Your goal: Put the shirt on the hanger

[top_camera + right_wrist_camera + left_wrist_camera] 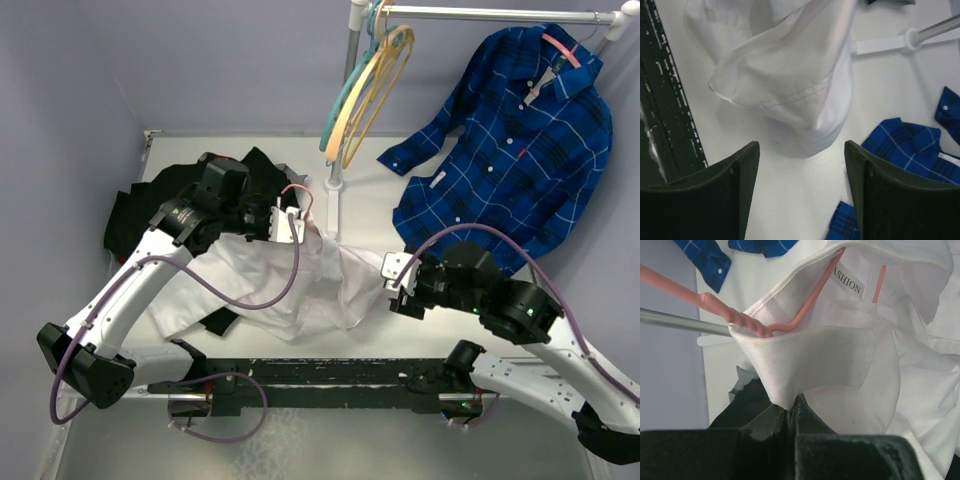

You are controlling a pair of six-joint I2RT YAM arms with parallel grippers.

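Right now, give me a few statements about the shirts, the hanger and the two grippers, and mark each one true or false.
1. The left gripper is shut on a fold of the white shirt. True.
2. The right gripper is holding the white shirt. False: its jaws stand open, and the fabric lies ahead of them ungripped.
3. The pink hanger passes under the white shirt's collar. True.
4. The blue plaid shirt lies crumpled on the table. False: it hangs from the rail at the back right.
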